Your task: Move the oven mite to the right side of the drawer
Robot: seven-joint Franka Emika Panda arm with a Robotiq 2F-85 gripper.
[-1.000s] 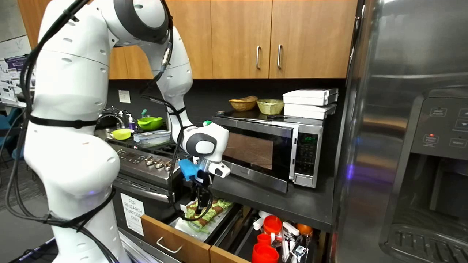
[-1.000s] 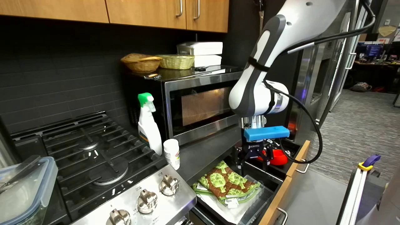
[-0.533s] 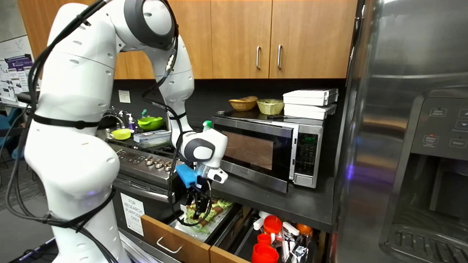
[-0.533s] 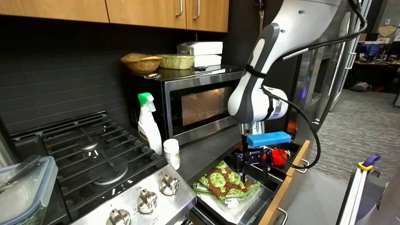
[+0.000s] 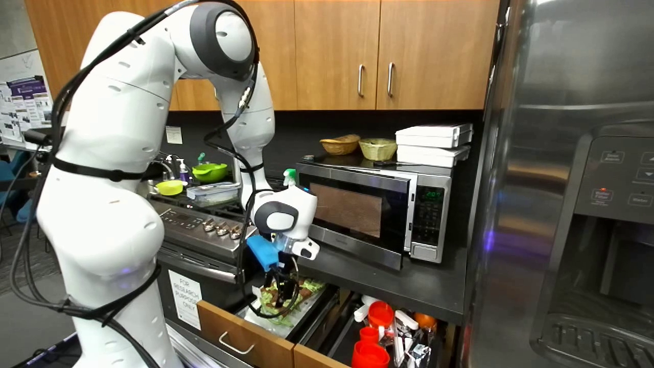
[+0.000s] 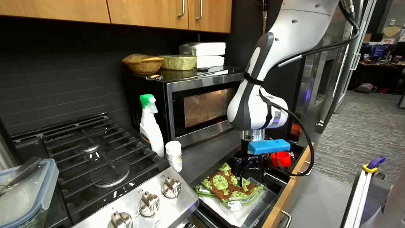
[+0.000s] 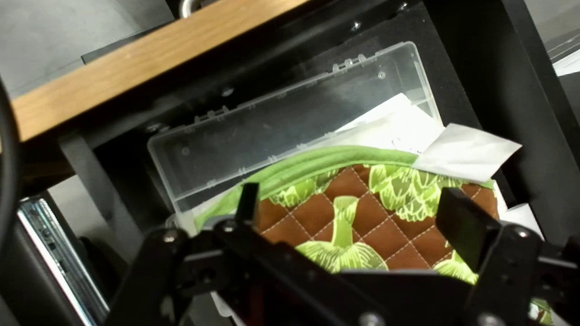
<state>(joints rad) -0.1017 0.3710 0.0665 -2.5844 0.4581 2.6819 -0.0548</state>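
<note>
Hanging downward over a wide, shallow, pulled-out drawer (image 5: 250,336) with a light wood front, a black two-fingered gripper (image 7: 355,213) has its fingers (image 7: 464,226) spread wide apart and holds nothing. It sits at the end of a white robot arm (image 5: 102,220) with dark grey joint covers; a bright blue rectangular block (image 6: 269,146) is mounted beside it.

Beneath the gripper, inside the drawer, lies a quilted brown cloth oven mitt (image 6: 221,186), printed with lime-green artichokes and edged in green. In the wrist view the mitt's brown quilting shows between the fingers; whether they touch the cloth cannot be told. The mitt rests on white paper (image 7: 408,122) and covers part of a clear plastic tray (image 7: 253,136), leaving the tray's strip nearest the wood front uncovered.

Just beside is a second pulled-out drawer (image 5: 311,358), also wood-fronted, where bright red cup-like items (image 5: 370,354) lie among small white pieces (image 5: 406,320). Above both, a black and steel microwave (image 6: 205,104) stands on a dark countertop (image 5: 357,278), with two woven baskets (image 6: 179,62) and stacked white boxes (image 6: 208,53) on top. In an exterior view, a white spray bottle (image 6: 151,129) with a green head and a white canister (image 6: 174,155) stand between the microwave and a steel stove (image 6: 177,204) with black grates.
</note>
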